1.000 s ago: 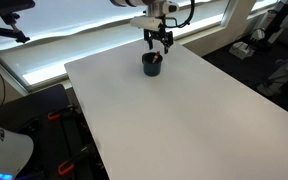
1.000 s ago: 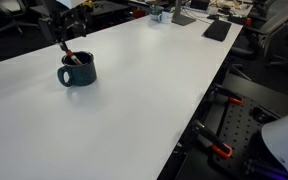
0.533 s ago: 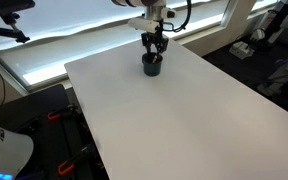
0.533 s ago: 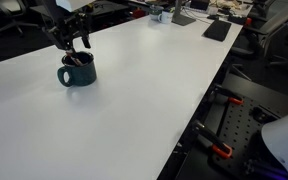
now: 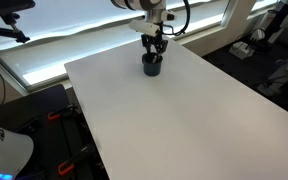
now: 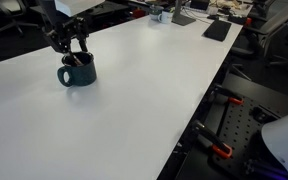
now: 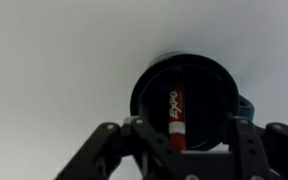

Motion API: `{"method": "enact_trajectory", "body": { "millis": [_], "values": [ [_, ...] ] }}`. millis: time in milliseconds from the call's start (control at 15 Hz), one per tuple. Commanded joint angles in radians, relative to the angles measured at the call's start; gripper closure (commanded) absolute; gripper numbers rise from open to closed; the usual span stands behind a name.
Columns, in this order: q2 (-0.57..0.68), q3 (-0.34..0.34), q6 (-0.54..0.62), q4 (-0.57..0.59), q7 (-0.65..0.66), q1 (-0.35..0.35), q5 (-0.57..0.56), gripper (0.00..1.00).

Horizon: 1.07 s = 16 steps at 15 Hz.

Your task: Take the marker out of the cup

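Note:
The dark blue-black cup (image 5: 153, 66) stands on the white table near its far edge, and it also shows in the other exterior view (image 6: 76, 73). In the wrist view the cup (image 7: 209, 75) fills the centre, with the red marker (image 7: 175, 112) leaning inside it, its upper end toward the camera. My gripper (image 5: 155, 50) hangs directly over the cup, fingers spread wide to either side of the marker (image 7: 180, 140). It is open and touches nothing. In the exterior view the gripper (image 6: 70, 52) sits just above the cup's rim.
The white table (image 5: 174, 120) is bare around the cup. Its edges drop off to dark floor and equipment. Small items (image 6: 164, 14) and a black pad (image 6: 217, 30) lie at the table's far end.
My gripper has come down from above the cup to just over its rim, still open. The cup and marker have not moved.

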Motion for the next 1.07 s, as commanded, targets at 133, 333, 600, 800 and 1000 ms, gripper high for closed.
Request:
{"method": "enact_trajectory", "body": {
  "millis": [133, 333, 600, 800, 1000],
  "values": [
    [0.023, 0.027, 0.05, 0.013, -0.069, -0.022, 0.037, 0.42],
    [0.029, 0.033, 0.111, 0.002, -0.099, -0.029, 0.034, 0.36],
    [0.043, 0.036, 0.2, -0.007, -0.152, -0.039, 0.028, 0.44],
    [0.051, 0.045, 0.23, -0.013, -0.19, -0.049, 0.032, 0.7],
    [0.044, 0.064, 0.256, -0.032, -0.237, -0.067, 0.037, 0.94]
  ]
}}
